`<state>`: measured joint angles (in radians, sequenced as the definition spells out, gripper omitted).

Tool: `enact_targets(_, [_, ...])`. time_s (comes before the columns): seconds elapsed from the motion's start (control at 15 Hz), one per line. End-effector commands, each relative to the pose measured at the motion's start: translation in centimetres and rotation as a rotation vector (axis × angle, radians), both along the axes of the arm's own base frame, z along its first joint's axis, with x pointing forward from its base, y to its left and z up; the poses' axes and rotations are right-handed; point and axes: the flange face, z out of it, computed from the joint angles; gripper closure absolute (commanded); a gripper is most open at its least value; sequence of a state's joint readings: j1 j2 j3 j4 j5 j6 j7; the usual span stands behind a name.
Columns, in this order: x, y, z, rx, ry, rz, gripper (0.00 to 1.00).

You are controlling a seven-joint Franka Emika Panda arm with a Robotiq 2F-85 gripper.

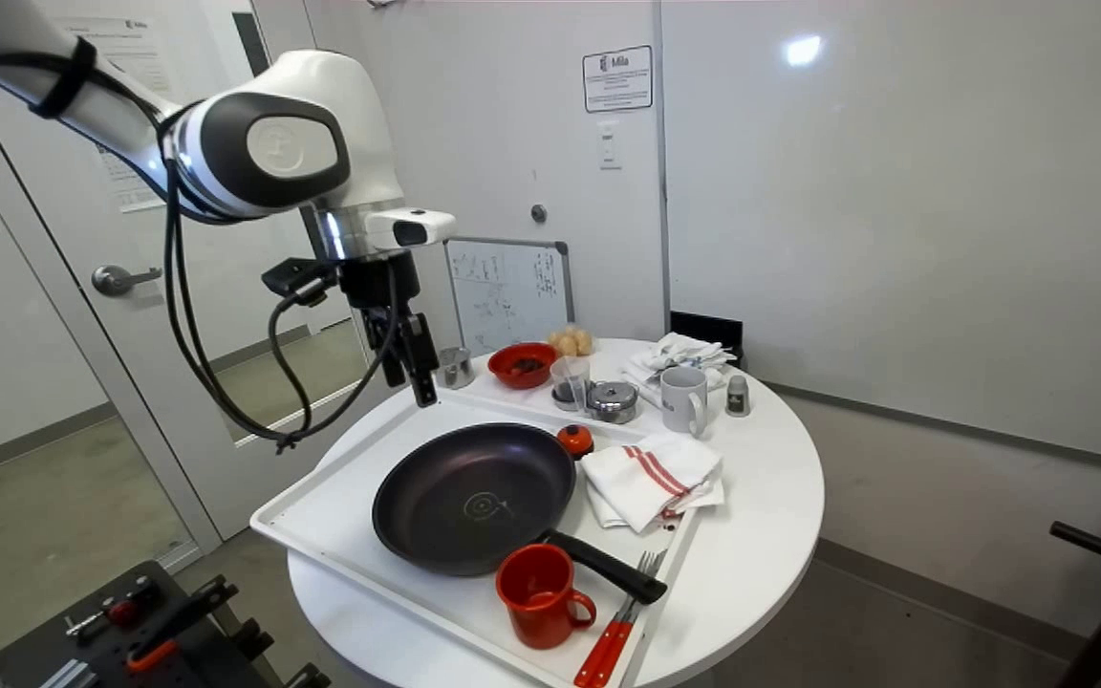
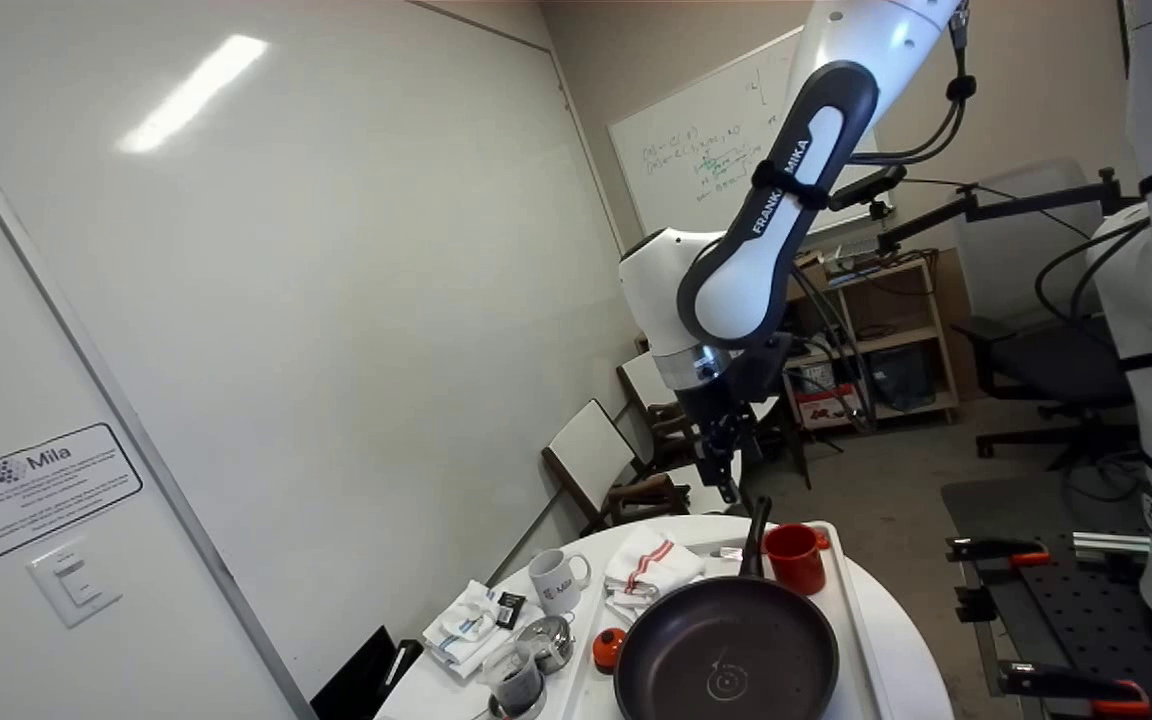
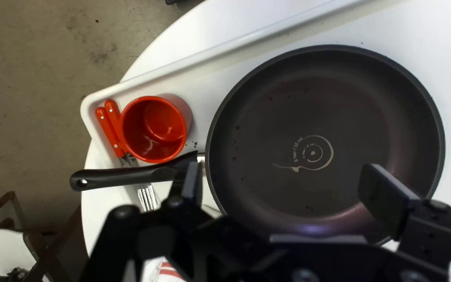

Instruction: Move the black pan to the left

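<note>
Low in the middle of an exterior view stands a round white desk (image 1: pixel 775 521), and on it lies a white, shallow, rectangular tray (image 1: pixel 340 516). Next in size comes the broad, round, black frying pan (image 1: pixel 474 468) with a dark, glossy inside; it sits flat on the tray, open side up. Taking its centre as the dial's and 12 as the top of that view, its black handle (image 1: pixel 605 565) points to 4 o'clock. At 11 o'clock shows the black two-fingered claw (image 3: pixel 282 179), higher than the pan and apart from it, its fingers spread wide; the wrist view looks between them onto the pan. A folded white cloth with red stripes (image 1: pixel 651 478) rests at 3 o'clock. Off the tray, a round red bowl (image 1: pixel 514 378) stands near 1 o'clock and a white cylindrical mug (image 1: pixel 680 399) at 2. A red cylindrical mug (image 1: pixel 539 612) stands upright on the tray at 5 o'clock, just beside the pan. Two slim metal pieces of cutlery with red handles (image 1: pixel 615 648), one a fork, lie just past 4 o'clock, passing under the pan's handle. Smallest, a round orange-red thing (image 1: pixel 574 438) sits at 2, close to the pan's rim.
</note>
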<state>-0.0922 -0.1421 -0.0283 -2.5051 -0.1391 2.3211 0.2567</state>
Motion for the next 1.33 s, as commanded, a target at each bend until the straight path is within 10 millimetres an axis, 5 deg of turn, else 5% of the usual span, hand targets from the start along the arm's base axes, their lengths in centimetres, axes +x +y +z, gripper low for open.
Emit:
enact_targets(0.0, [2.3,-1.8,-2.5,0.035,-0.018,-0.06,0.0])
enact_targets(0.27, [3.4,-4.4,-4.1,0.097,-0.035,-0.135,0.0])
enact_targets(0.67, [5.0,-8.7,-3.6,0.349,-0.116,-0.427,0.0])
enact_targets(1.27, [4.9,-14.8,-6.0,0.385,-0.177,-0.759,0.0])
